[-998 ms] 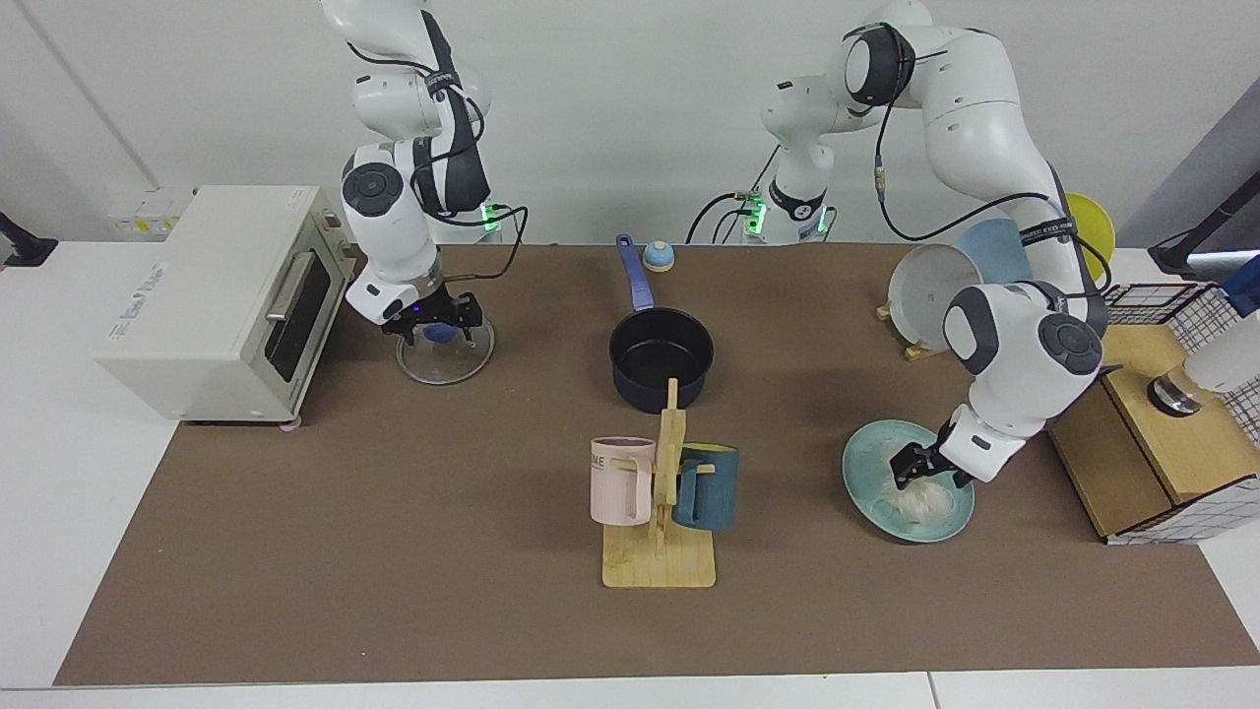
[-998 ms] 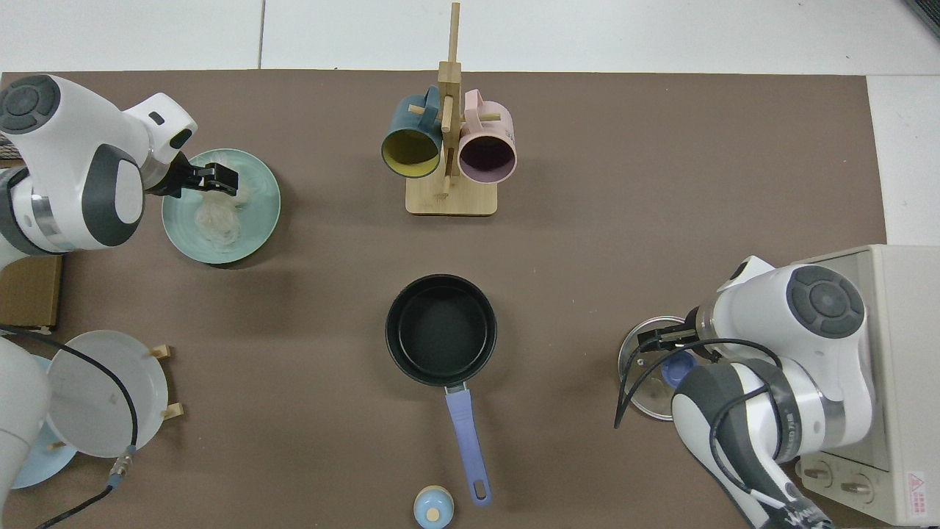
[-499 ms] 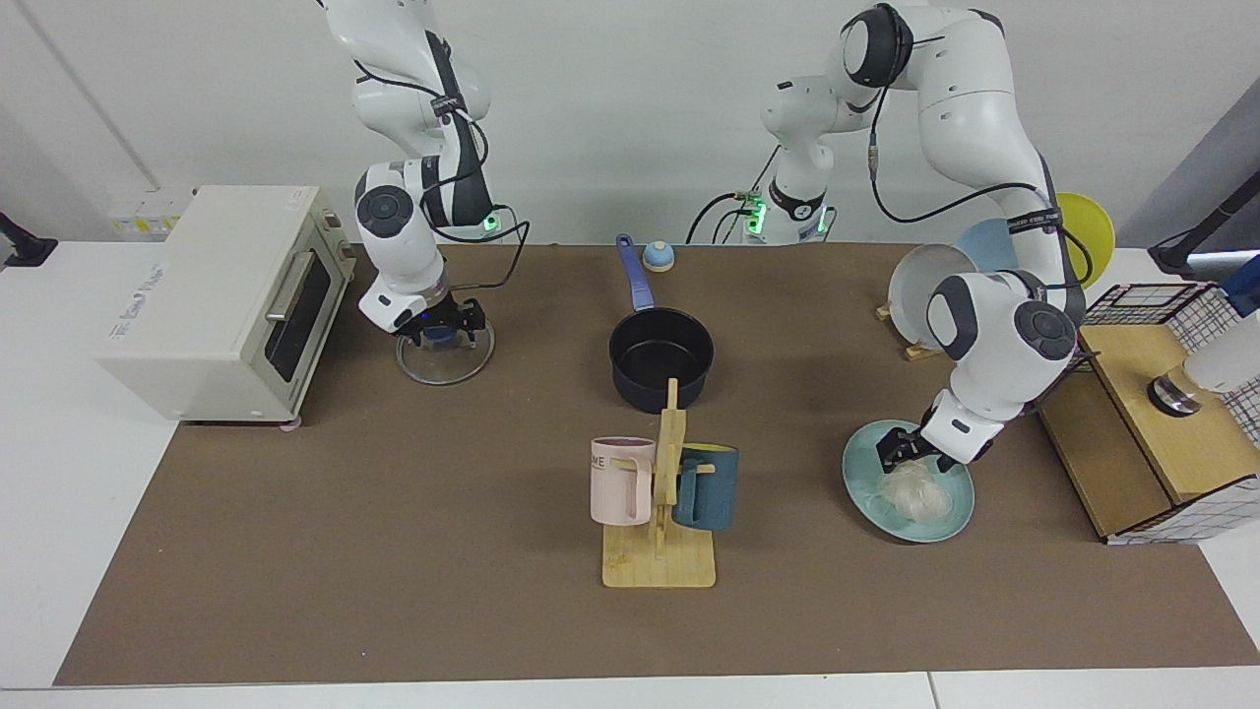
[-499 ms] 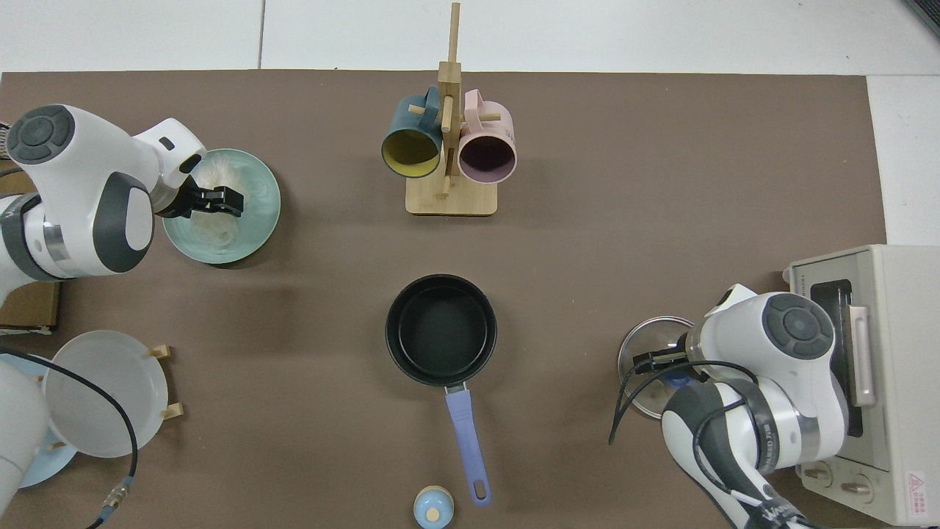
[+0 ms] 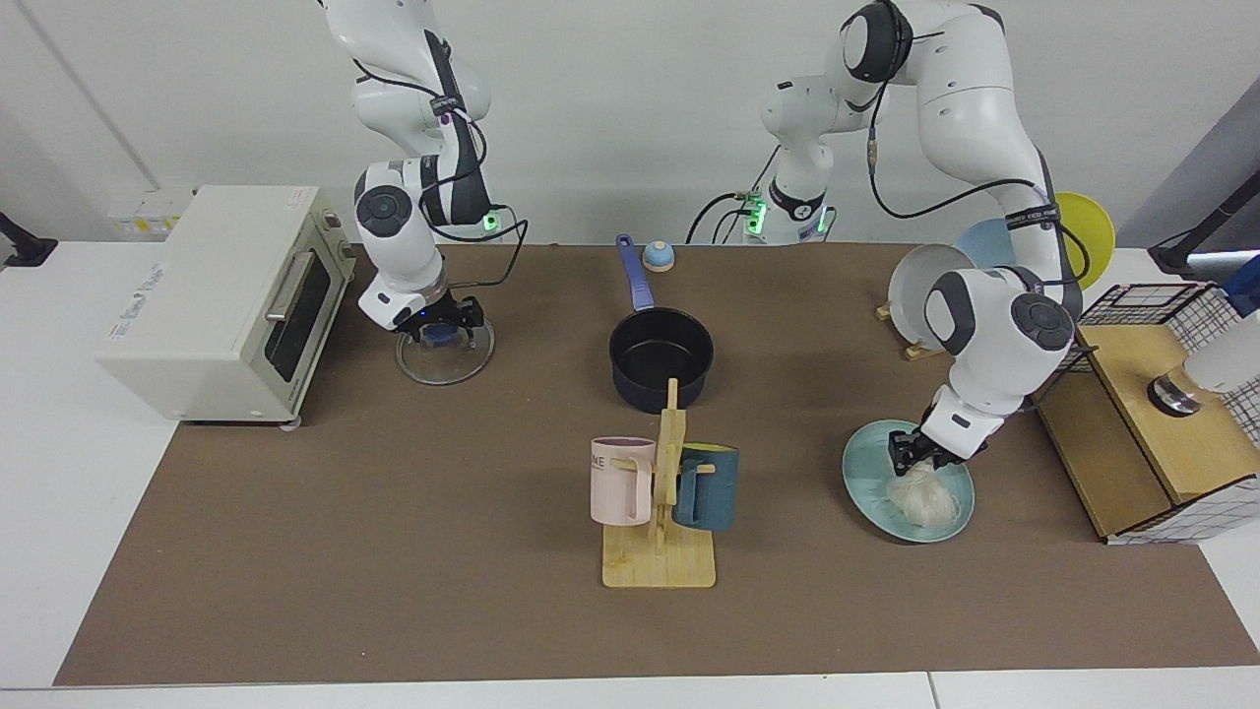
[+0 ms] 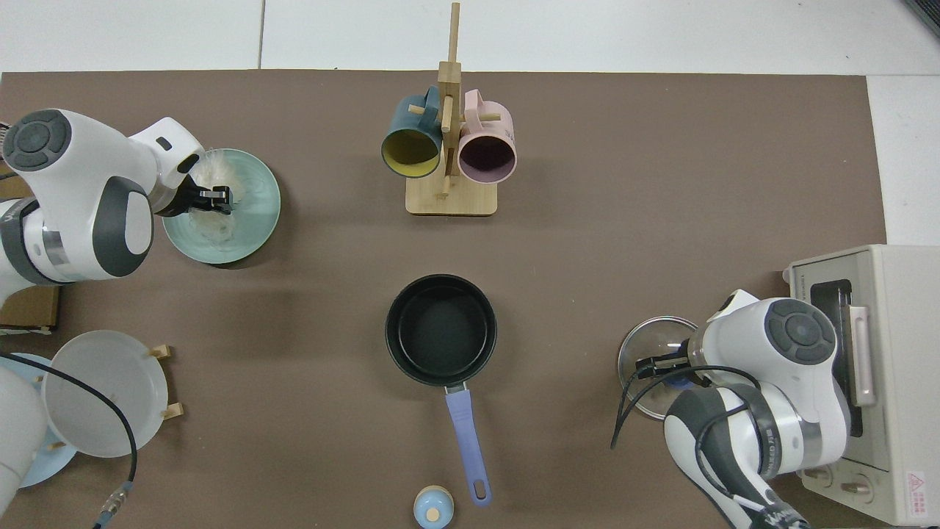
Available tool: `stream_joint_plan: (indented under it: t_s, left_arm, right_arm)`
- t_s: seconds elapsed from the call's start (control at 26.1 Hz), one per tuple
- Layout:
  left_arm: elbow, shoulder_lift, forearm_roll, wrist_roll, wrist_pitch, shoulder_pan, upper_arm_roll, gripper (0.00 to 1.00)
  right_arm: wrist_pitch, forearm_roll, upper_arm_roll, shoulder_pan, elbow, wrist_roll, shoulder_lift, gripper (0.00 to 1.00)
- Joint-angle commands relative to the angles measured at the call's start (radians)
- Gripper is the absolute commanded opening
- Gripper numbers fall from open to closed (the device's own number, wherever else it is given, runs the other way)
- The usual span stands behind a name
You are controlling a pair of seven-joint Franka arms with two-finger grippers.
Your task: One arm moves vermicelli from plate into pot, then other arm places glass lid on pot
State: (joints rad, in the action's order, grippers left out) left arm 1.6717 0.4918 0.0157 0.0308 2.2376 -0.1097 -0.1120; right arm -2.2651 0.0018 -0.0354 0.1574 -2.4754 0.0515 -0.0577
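The mint plate [image 5: 866, 471] [image 6: 253, 213] lies on the brown mat at the left arm's side. Whitish vermicelli [image 5: 925, 499] [image 6: 213, 228] rests on it. My left gripper [image 5: 911, 455] [image 6: 214, 198] is down in the vermicelli, closing on a tuft of it. In the middle of the mat stands the dark pot [image 5: 661, 356] [image 6: 440, 330], nothing inside it, with its blue-purple handle [image 6: 467, 444] pointing toward the arms' bases. The glass lid [image 5: 445, 362] [image 6: 642, 353] lies flat beside the toaster oven. My right gripper [image 5: 440, 330] sits low at its blue knob.
A cream toaster oven [image 5: 212, 295] stands beside the lid. A wooden mug rack [image 5: 661, 551] with a pink and a teal mug stands in front of the pot. Upright plates in a rack [image 5: 930, 281] and a wooden box [image 5: 1142, 433] flank the left arm. A small blue-topped object [image 5: 659, 256] lies behind the pot.
The left gripper shifted over the plate and began closing into the vermicelli. The right arm turned and settled lower at the lid's knob; the lid stayed flat on the mat.
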Motion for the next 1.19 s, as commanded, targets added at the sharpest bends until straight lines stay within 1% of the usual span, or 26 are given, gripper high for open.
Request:
stream_joint_plan:
  t_s: [0.0,0.08,0.15,0.27,0.38,0.46,0.54,0.69,0.81,0.92,1.0,1.15]
  left_arm:
    - [0.022,-0.027,0.004,-0.022,0.023,0.005,0.008,0.0]
    - [0.017,-0.035,0.003,-0.023,0.014,0.004,0.006,0.0]
    - [0.019,-0.064,0.003,-0.025,0.001,0.004,0.008,0.0]
    - [0.026,-0.116,0.003,-0.032,-0.048,0.004,0.008,0.0]
    - [0.026,-0.173,0.003,-0.032,-0.116,-0.002,0.008,0.0]
    - [0.028,-0.222,0.003,-0.032,-0.162,-0.002,0.011,0.0]
    - [0.028,-0.263,0.003,-0.034,-0.213,-0.002,0.011,0.0]
    - [0.029,-0.341,0.001,-0.037,-0.346,0.007,0.008,0.0]
    - [0.032,-0.395,-0.037,-0.037,-0.418,0.008,0.008,0.0]
    - [0.055,-0.45,-0.054,-0.043,-0.441,0.011,0.005,0.0]
    - [0.078,-0.481,-0.054,-0.087,-0.441,0.011,-0.024,0.0]
    - [0.085,-0.484,-0.054,-0.189,-0.428,0.011,-0.098,0.0]
  right_arm:
    - [-0.013,0.004,0.006,-0.013,-0.028,-0.002,-0.028,0.72]
    - [-0.011,0.004,0.006,-0.012,-0.028,-0.004,-0.028,0.52]
    - [-0.013,0.004,0.006,-0.009,-0.027,-0.002,-0.027,0.35]
    - [-0.011,0.004,0.006,0.002,-0.025,0.004,-0.027,0.17]
    - [-0.001,0.003,0.008,0.005,-0.014,0.005,-0.027,0.04]
    - [0.021,0.004,0.008,0.005,0.012,0.005,-0.027,0.0]
    - [0.059,0.003,0.009,0.005,0.044,0.005,-0.027,0.0]
    - [0.179,0.003,0.011,0.005,0.148,-0.005,-0.028,0.0]
    - [0.226,0.003,0.011,0.005,0.208,-0.007,-0.034,0.0]
    - [0.23,0.003,0.011,0.005,0.245,-0.005,-0.044,0.0]
    - [0.23,0.004,0.015,0.004,0.28,-0.001,-0.042,0.0]
    - [0.239,-0.002,0.015,-0.006,0.358,-0.009,-0.024,0.0]
